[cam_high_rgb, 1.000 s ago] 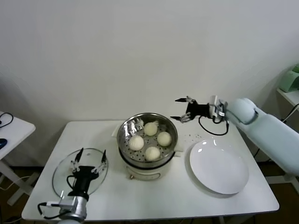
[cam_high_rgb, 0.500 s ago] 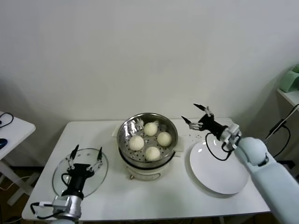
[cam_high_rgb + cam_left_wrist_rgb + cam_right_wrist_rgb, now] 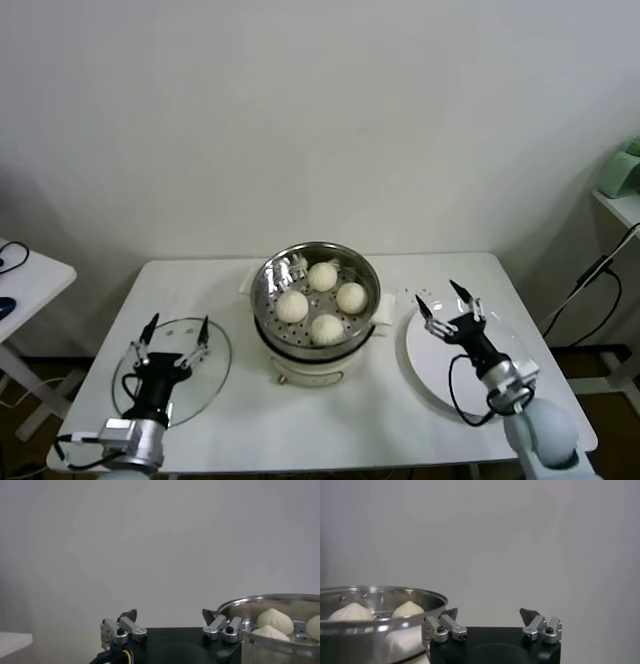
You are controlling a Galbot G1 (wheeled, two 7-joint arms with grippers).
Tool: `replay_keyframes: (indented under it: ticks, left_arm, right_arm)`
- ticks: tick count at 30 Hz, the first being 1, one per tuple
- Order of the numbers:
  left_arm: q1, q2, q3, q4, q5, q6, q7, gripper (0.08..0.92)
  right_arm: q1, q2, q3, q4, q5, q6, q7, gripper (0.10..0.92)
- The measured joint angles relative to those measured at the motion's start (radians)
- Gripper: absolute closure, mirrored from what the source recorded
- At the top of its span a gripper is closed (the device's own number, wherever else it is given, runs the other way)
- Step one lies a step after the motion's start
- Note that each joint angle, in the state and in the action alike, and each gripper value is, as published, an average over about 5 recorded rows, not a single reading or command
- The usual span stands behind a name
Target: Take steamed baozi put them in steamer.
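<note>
Several cream-white steamed baozi [image 3: 322,299] lie inside the shiny steel steamer [image 3: 268,277] on its cream pot base at the table's middle. My right gripper [image 3: 443,299] hovers open and empty over the white plate [image 3: 470,375], to the right of the steamer. My left gripper [image 3: 174,329] stands open and empty above the glass lid [image 3: 208,375] at the front left. In the left wrist view the steamer [image 3: 280,602] and baozi [image 3: 274,617] show beside the open left gripper [image 3: 169,615]. In the right wrist view the open right gripper [image 3: 489,614] shows next to the steamer [image 3: 380,594] with baozi [image 3: 408,608].
The white table [image 3: 360,420] carries the plate at right and the lid at left. A second small white table [image 3: 25,275] stands at far left. A green object [image 3: 622,170] sits on a shelf at far right, with a black cable [image 3: 585,280] below it.
My right arm has swung down and back from beside the steamer's far right to above the plate, staying open. My left gripper has drifted slightly leftward over the lid.
</note>
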Motion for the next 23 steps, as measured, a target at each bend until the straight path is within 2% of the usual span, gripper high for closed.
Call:
replay_keyframes:
  ticks: [10,23]
  left_arm:
    - [-0.004,-0.012,-0.022,0.014,-0.027,0.001,0.029,0.177]
    - [-0.002,-0.025,-0.049,0.009,-0.048,0.007,0.058,0.177]
  right_arm:
    - [-0.147,0.084,0.084,0.031,0.022,0.031,0.013,0.203]
    - [-0.199,0.129,0.103,0.053,0.036,0.042,0.018,0.203]
